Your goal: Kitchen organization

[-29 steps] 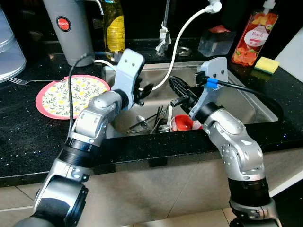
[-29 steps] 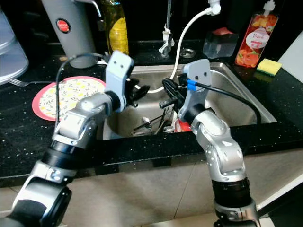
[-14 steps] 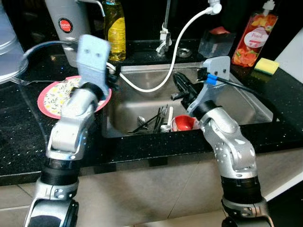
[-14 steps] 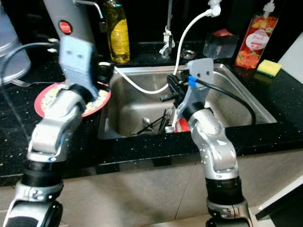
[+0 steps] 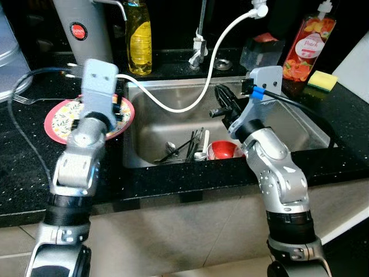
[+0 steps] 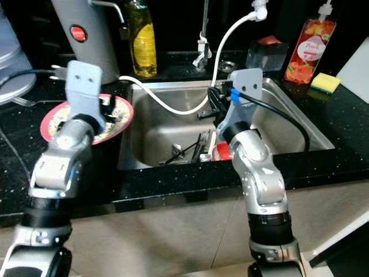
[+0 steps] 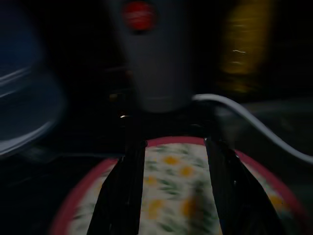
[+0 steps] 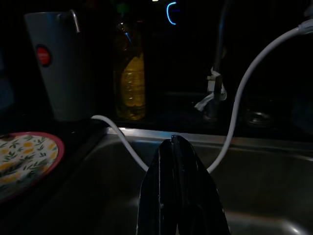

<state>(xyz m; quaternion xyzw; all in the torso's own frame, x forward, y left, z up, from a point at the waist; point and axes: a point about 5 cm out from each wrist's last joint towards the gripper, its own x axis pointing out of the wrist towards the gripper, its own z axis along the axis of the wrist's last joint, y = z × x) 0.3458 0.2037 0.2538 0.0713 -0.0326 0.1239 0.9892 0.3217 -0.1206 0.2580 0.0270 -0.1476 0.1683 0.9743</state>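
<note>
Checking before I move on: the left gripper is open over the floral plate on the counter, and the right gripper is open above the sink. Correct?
Not quite. The right gripper is shut, its fingers pressed together in the right wrist view, above the sink. The left gripper is indeed open over the floral plate on the counter.

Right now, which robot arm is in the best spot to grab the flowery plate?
The left. Its gripper hangs right over the flowery plate on the counter beside the sink, jaws open. The right gripper is shut, over the sink, farther from the plate.
</note>
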